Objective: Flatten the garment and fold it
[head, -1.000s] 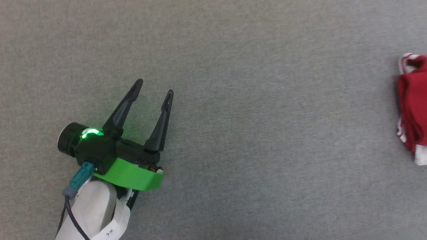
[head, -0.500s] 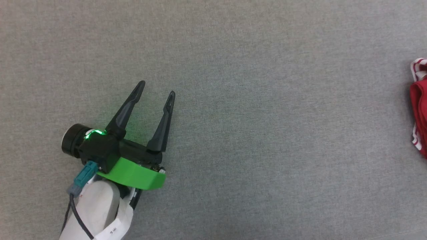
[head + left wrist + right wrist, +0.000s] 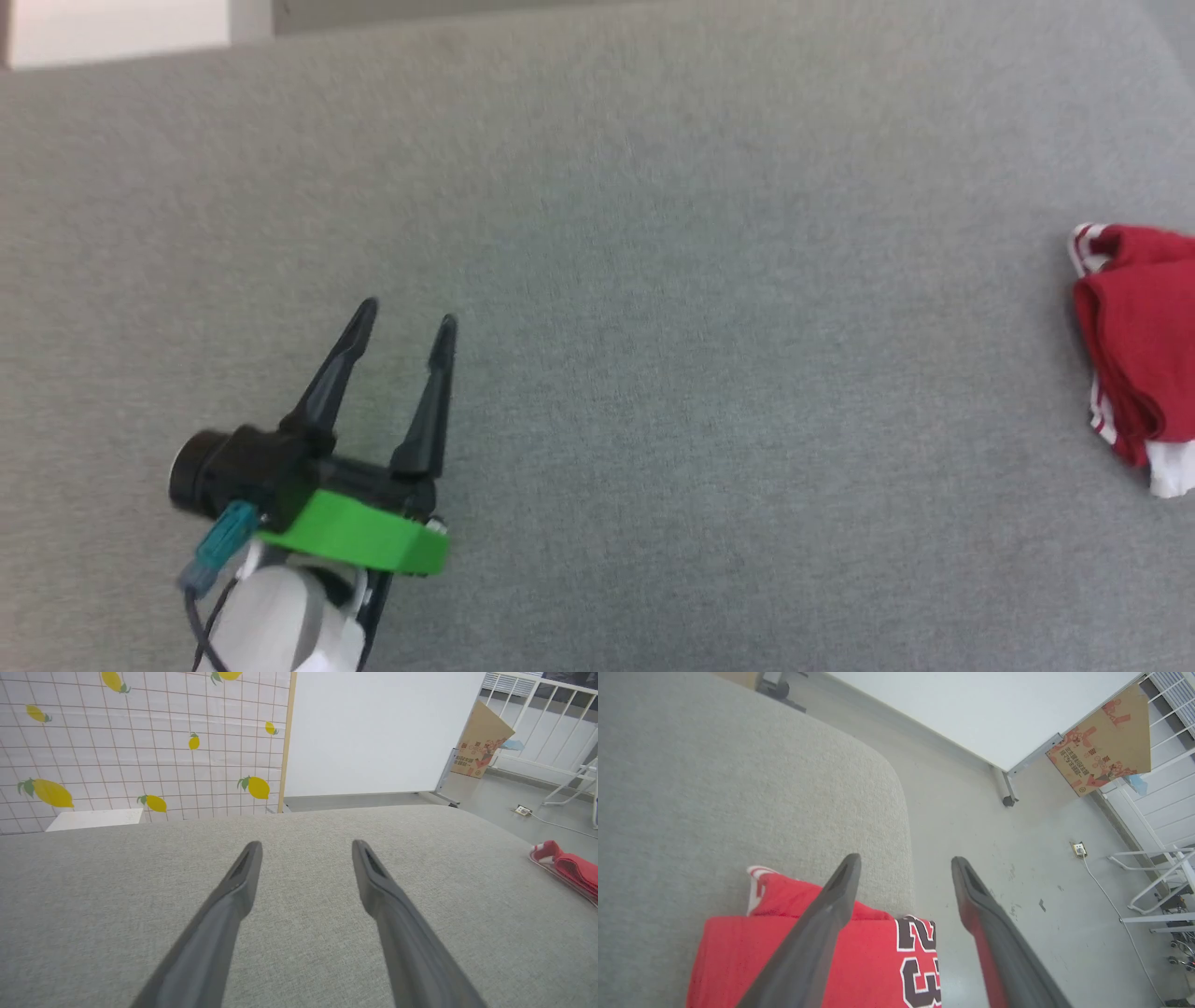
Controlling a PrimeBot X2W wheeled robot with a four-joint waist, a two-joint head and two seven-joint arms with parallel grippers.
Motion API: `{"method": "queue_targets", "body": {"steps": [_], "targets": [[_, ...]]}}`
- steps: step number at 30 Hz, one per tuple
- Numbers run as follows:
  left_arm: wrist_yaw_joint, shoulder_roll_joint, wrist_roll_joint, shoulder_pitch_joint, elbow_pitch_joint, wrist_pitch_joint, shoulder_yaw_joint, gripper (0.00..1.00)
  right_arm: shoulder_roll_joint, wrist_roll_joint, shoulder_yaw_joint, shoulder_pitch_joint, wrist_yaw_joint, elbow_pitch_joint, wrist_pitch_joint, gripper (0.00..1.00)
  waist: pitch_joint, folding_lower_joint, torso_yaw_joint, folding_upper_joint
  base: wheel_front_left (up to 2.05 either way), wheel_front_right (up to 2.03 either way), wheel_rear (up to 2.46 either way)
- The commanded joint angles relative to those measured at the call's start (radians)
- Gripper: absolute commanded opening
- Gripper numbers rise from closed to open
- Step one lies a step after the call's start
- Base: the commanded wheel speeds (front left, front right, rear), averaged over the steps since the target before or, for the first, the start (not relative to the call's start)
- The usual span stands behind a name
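Two grippers to report, and we'll pin everything to the grey fabric-covered table (image 3: 709, 373). Over the table's left part the left gripper (image 3: 407, 315) hovers with its jaws spread wide and nothing between them, just bare grey cloth under the dark fingers (image 3: 236, 896). It's got a green band (image 3: 359, 537) round the wrist. Past the table's far edge, going by the left wrist view, we can see a tiled panel with yellow lemons (image 3: 140, 742), then a plain white board (image 3: 373, 732). A cardboard box (image 3: 481, 737) leans by a white railing (image 3: 537, 718) beyond the table's far right corner. The garment (image 3: 1134, 327) sits right at the table's right edge, well apart from the left gripper. It's a folded red bundle with red-and-white striped trim at its far end and a bit of white at the near end. In the right wrist view its black "23" pokes out past the table's edge, over the floor (image 3: 1017, 858). The right gripper (image 3: 904, 859) is above the garment at that same edge, jaws wide apart too and gripping nothing. Whether its fingers touch the cloth, we can't tell.
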Motion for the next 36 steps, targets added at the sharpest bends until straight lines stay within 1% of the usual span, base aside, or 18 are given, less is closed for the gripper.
{"method": "queue_targets", "body": {"steps": [1, 3, 5, 9, 15, 19, 23, 26, 28, 33, 36], "targets": [[-0.004, -0.011, 0.000, 0.017, 0.002, -0.004, 0.020, 1.00, 0.024, 0.018, 0.006, -0.005, -0.002, -0.028, -0.032, 1.00, -0.097, 0.0001, 0.019, 0.0000, 0.00, 0.00, 0.00], [-0.004, -0.030, 0.000, 0.038, 0.009, -0.004, 0.059, 1.00, 0.057, 0.027, 0.020, 0.008, -0.002, -0.081, -0.092, 1.00, -0.127, 0.0001, 0.028, 0.0000, 0.00, 0.00, 0.00], [-0.001, -0.054, 0.013, 0.056, 0.015, -0.004, 0.107, 1.00, 0.103, 0.045, 0.019, 0.030, -0.002, -0.121, -0.136, 1.00, -0.155, 0.0001, 0.037, 0.0000, 0.00, 0.00, 0.00], [-0.001, -0.091, 0.032, 0.092, 0.028, -0.004, 0.163, 1.00, 0.192, 0.069, 0.014, 0.097, -0.002, -0.203, -0.202, 1.00, -0.201, 0.0001, 0.061, 0.0000, 0.00, 0.00, 0.00], [-0.002, -0.114, 0.060, 0.130, 0.058, -0.004, 0.195, 1.00, 0.338, 0.072, -0.022, 0.243, -0.002, -0.319, -0.275, 1.00, -0.243, 0.0001, 0.097, 0.0000, 0.00, 0.00, 0.00], [-0.002, -0.124, 0.069, 0.146, 0.085, -0.004, 0.205, 1.00, 0.453, 0.071, -0.065, 0.356, -0.002, -0.370, -0.307, 1.00, -0.263, 0.0001, 0.121, 0.0000, 0.00, 0.00, 0.00], [-0.003, -0.130, 0.077, 0.153, 0.107, -0.004, 0.210, 1.00, 0.538, 0.070, -0.087, 0.455, -0.002, -0.404, -0.328, 1.00, -0.274, 0.0001, 0.137, 0.0000, 0.00, 0.00, 0.00], [-0.003, -0.132, 0.096, 0.162, 0.129, -0.004, 0.207, 1.00, 0.573, 0.064, -0.107, 0.520, -0.002, -0.414, -0.335, 1.00, -0.281, 0.0001, 0.144, 0.0000, 0.00, 0.00, 0.00], [-0.003, -0.134, 0.095, 0.166, 0.141, -0.004, 0.211, 1.00, 0.584, 0.067, -0.109, 0.551, -0.002, -0.417, -0.336, 1.00, -0.283, 0.0001, 0.147, 0.0000, 0.00, 0.00, 0.00], [-0.002, -0.137, 0.129, 0.175, 0.167, -0.004, 0.206, 1.00, 0.595, 0.049, -0.097, 0.610, -0.002, -0.406, -0.342, 1.00, -0.290, 0.0001, 0.148, 0.0000, 0.00, 0.00, 0.00], [-0.003, -0.138, 0.144, 0.175, 0.182, -0.004, 0.204, 1.00, 0.596, 0.064, -0.092, 0.617, -0.002, -0.394, -0.348, 1.00, -0.291, 0.0001, 0.149, 0.0000, 0.00, 0.00, 0.00]]}}
